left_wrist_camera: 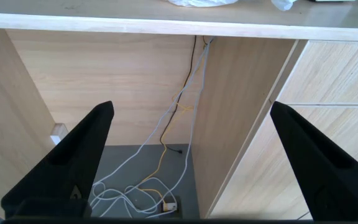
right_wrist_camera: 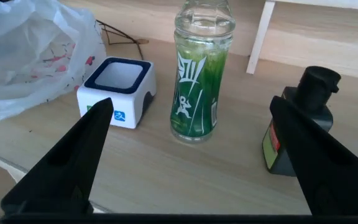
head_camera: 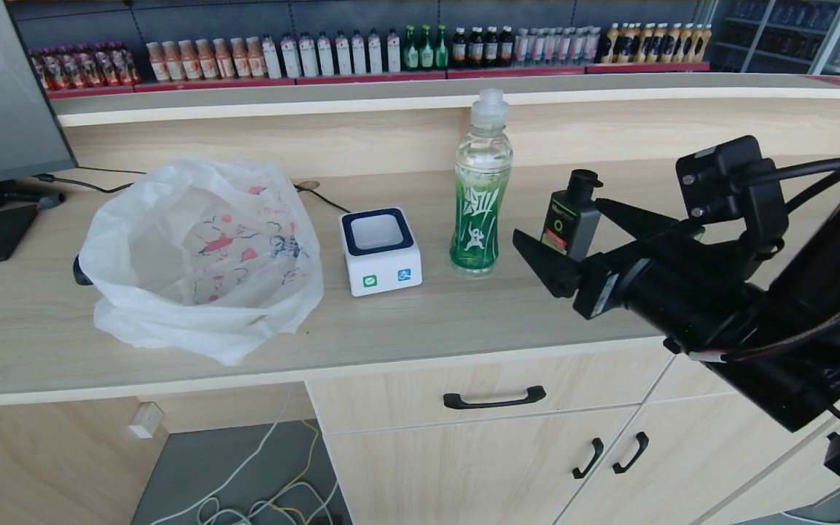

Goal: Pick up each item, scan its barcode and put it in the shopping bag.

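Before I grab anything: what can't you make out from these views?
- Barcodes on the green bottle and small dark bottle: turned away or too small, head and right wrist views.
- That dark bottle's base: head view, behind the right gripper.
- Bottom of the shopping bag: head view, behind its front folds.
- The countertop: left wrist view, cut by top edge.

No word or number reads plainly. The green bottle [head_camera: 480, 197] has large white brush-like characters and a small white figure on its label. The white scanner box [head_camera: 380, 250] shows two small square signs on its front, one green and one blue. The small dark bottle [head_camera: 573, 219] has a green label with a ring and a red strip, its print too small to read. The shopping bag [head_camera: 201, 255] carries red and blue print, perhaps lettering, too crumpled to read.
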Motion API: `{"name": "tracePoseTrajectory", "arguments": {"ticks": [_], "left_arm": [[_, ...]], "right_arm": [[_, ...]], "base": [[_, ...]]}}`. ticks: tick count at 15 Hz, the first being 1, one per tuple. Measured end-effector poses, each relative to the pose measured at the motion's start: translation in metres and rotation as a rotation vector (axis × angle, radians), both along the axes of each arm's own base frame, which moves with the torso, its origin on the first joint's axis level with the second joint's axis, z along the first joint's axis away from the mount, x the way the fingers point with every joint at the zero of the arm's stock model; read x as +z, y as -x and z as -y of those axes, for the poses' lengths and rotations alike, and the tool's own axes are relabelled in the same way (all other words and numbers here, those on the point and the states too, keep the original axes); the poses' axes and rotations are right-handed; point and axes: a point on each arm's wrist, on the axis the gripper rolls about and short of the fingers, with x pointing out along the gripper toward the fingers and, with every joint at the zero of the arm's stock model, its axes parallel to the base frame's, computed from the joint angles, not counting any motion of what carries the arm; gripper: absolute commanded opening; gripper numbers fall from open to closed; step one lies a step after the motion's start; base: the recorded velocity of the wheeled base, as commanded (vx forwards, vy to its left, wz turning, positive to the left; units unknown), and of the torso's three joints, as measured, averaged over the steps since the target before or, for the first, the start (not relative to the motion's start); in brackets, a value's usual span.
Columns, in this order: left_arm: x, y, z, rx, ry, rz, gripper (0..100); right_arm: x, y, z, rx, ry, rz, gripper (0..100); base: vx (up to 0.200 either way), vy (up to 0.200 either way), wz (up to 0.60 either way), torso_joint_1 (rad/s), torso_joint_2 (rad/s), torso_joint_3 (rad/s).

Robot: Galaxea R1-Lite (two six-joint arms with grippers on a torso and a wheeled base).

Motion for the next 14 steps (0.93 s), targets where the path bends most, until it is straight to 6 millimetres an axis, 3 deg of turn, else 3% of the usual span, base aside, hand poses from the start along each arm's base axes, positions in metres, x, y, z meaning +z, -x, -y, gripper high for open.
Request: {"name": "tracePoseTrajectory", "arguments": {"ticks": [7, 14], "left_arm": [[0.000, 0.000, 0.000, -0.001, 0.000, 0.000, 100], [0.000, 0.000, 0.000, 0.000, 0.000, 0.000, 100]], "right_arm": [[0.011, -0.021, -0.020, -0.085, -0.025, 0.033, 100], [0.005, -0.043, -0.037, -0.106, -0.043, 0.020, 100]], "base": [[0.000, 0.000, 0.00, 0.000, 0.00, 0.000], [0.000, 0.000, 0.00, 0.000, 0.00, 0.000]]}}
